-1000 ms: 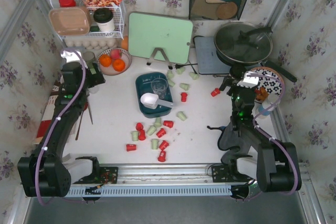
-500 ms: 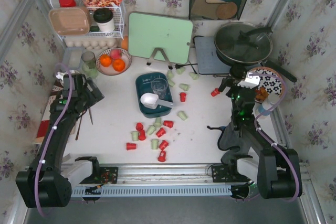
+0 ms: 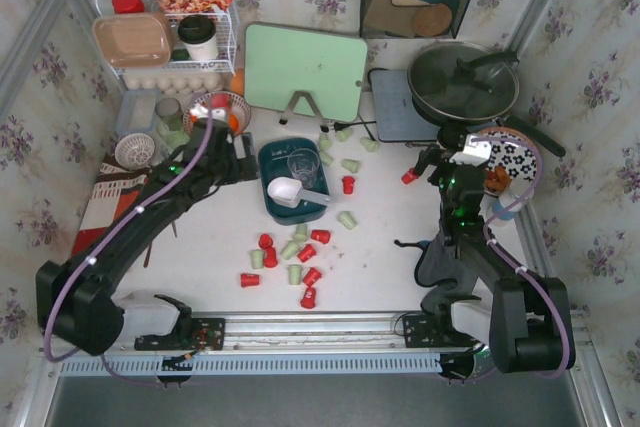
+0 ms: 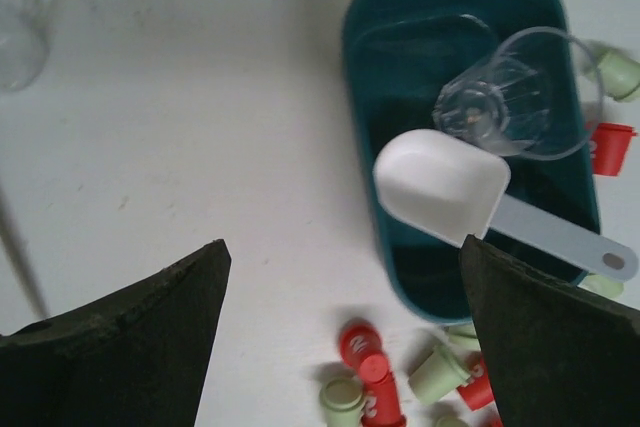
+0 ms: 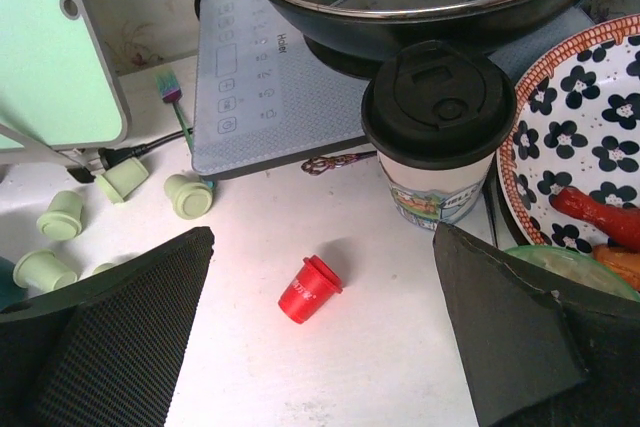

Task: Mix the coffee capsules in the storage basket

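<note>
We saw the left arm stretched in a long diagonal from its base at the near left corner toward the middle of the table (image 3: 210, 237), with its wrist turned down and the left gripper (image 3: 248, 164) hanging just beside the left wall of the storage basket (image 3: 268, 187). In the left wrist view the left gripper (image 4: 340, 247) had its two dark fingers (image 4: 150, 317) spread wide with nothing between them, and the storage basket (image 4: 400, 37) lay below and to the right, holding a clear glass (image 4: 520, 97) standing upright and a white scoop (image 4: 445, 187) whose handle reached over the rim. We found no pod inside the tub: the coffee capsules (image 3: 320, 236) lay scattered on the table, most in a loose red and green cluster near the front of the basket, a few more behind and to its right. The right arm was folded close over its base, forearm rising toward the far side, and the right gripper (image 3: 440, 161) stood low near the patterned plate (image 3: 520, 159). Its fingers (image 5: 120, 317) were also parted and empty, and a single red capsule (image 5: 308, 290) lay on its side on the table ahead of them, near a lidded cup (image 5: 437, 127).
</note>
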Robot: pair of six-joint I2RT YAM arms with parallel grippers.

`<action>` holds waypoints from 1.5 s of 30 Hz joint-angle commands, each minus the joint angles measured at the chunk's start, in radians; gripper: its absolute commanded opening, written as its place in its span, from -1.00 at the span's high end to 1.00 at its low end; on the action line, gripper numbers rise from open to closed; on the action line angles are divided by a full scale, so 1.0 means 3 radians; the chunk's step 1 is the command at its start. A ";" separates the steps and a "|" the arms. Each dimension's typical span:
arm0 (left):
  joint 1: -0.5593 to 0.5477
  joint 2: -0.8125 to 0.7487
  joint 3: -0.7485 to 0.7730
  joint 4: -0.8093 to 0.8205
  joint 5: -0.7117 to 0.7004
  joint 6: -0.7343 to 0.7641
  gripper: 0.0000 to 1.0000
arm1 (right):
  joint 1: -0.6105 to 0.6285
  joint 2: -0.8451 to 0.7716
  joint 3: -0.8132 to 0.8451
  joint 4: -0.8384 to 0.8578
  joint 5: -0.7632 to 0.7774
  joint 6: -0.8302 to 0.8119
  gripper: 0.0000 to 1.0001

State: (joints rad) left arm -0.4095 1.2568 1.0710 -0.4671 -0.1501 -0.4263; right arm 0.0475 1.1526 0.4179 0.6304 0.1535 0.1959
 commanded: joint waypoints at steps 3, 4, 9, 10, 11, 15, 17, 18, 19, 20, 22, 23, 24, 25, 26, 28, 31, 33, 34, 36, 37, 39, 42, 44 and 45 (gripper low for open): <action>-0.0367 0.0632 0.0475 0.0317 -0.0271 0.0072 -0.98 | 0.0003 0.0056 0.0052 -0.0004 -0.0072 -0.0011 -1.00; -0.0413 0.0785 0.0587 0.0316 -0.0269 0.0071 -0.98 | 0.0005 0.0066 0.0056 -0.0005 -0.0083 -0.0013 -1.00; -0.0556 0.1409 0.1137 0.0177 -0.0289 0.0022 -0.83 | 0.0004 0.0111 0.0101 -0.0053 -0.0103 -0.0023 -1.00; -0.0557 0.1516 0.1225 0.0127 -0.0277 -0.0009 -0.80 | 0.0005 0.0115 0.0110 -0.0062 -0.0110 -0.0028 -1.00; -0.0558 0.1613 0.1319 0.0084 -0.0276 -0.0051 -0.79 | 0.0005 0.0115 0.0114 -0.0066 -0.0114 -0.0033 -1.00; -0.0558 0.1913 0.1572 -0.0053 -0.0248 -0.0132 -0.72 | 0.0003 0.0115 0.0122 -0.0064 -0.0121 -0.0039 -1.00; -0.0558 0.2009 0.1650 -0.0061 -0.0171 -0.0114 -0.44 | 0.0005 0.0127 0.0129 -0.0070 -0.0126 -0.0039 -1.00; -0.0558 0.2050 0.1681 -0.0070 -0.0110 -0.0099 -0.30 | 0.0005 0.0134 0.0133 -0.0072 -0.0133 -0.0039 -1.00; -0.0558 0.2112 0.1717 -0.0091 -0.0080 -0.0091 -0.24 | 0.0005 0.0145 0.0140 -0.0076 -0.0139 -0.0036 -1.00; -0.0558 0.2153 0.1747 -0.0110 -0.0062 -0.0092 -0.21 | 0.0002 0.0152 0.0145 -0.0085 -0.0146 -0.0035 -1.00; -0.0558 0.2217 0.1779 -0.0128 -0.0023 -0.0106 -0.13 | 0.0005 0.0165 0.0152 -0.0093 -0.0160 -0.0029 -1.00; -0.0558 0.2243 0.1791 -0.0133 -0.0009 -0.0108 -0.02 | 0.0005 0.0170 0.0156 -0.0098 -0.0166 -0.0029 -1.00; -0.0558 0.2268 0.1801 -0.0151 -0.0008 -0.0119 0.03 | 0.0001 0.0174 0.0159 -0.0102 -0.0171 -0.0029 -1.00; -0.0559 0.2290 0.1809 -0.0175 -0.0018 -0.0139 0.05 | 0.0005 0.0177 0.0164 -0.0109 -0.0173 -0.0025 -1.00; -0.0558 0.2306 0.1820 -0.0201 -0.0036 -0.0149 0.09 | 0.0005 0.0177 0.0166 -0.0110 -0.0178 -0.0024 -1.00; -0.0561 0.2351 0.1850 -0.0266 -0.0082 -0.0156 0.21 | 0.0005 0.0185 0.0170 -0.0109 -0.0182 -0.0021 -1.00; -0.0558 0.2418 0.1883 -0.0312 -0.0077 -0.0144 0.36 | 0.0005 0.0191 0.0176 -0.0119 -0.0189 -0.0019 -1.00; -0.0560 0.2453 0.1886 -0.0314 -0.0067 -0.0144 0.44 | 0.0005 0.0200 0.0181 -0.0122 -0.0197 -0.0019 -1.00; -0.0558 0.2473 0.1891 -0.0314 -0.0066 -0.0144 0.48 | 0.0006 0.0202 0.0182 -0.0129 -0.0202 -0.0019 -1.00; -0.0560 0.2506 0.1901 -0.0319 -0.0067 -0.0145 0.57 | 0.0005 0.0208 0.0189 -0.0142 -0.0204 -0.0019 -1.00; -0.0561 0.2518 0.1903 -0.0319 -0.0065 -0.0146 0.65 | 0.0005 0.0208 0.0192 -0.0147 -0.0206 -0.0019 -1.00; -0.0558 0.2532 0.1914 -0.0322 -0.0079 -0.0141 0.79 | 0.0005 0.0210 0.0197 -0.0152 -0.0204 -0.0019 -1.00; -0.0561 0.2527 0.1901 -0.0326 -0.0176 -0.0178 0.93 | 0.0005 0.0206 0.0202 -0.0162 -0.0202 -0.0019 -1.00; -0.0558 0.2496 0.1884 -0.0317 -0.0222 -0.0265 1.00 | 0.0005 0.0213 0.0203 -0.0161 -0.0202 -0.0014 -1.00; -0.0558 0.2478 0.1868 -0.0306 -0.0232 -0.0317 1.00 | 0.0005 0.0212 0.0199 -0.0161 -0.0195 -0.0009 -1.00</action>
State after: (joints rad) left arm -0.5770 2.0148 1.6360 -0.5579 -0.1841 -0.4763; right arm 0.0475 1.2156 0.4698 0.5854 0.0978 0.1951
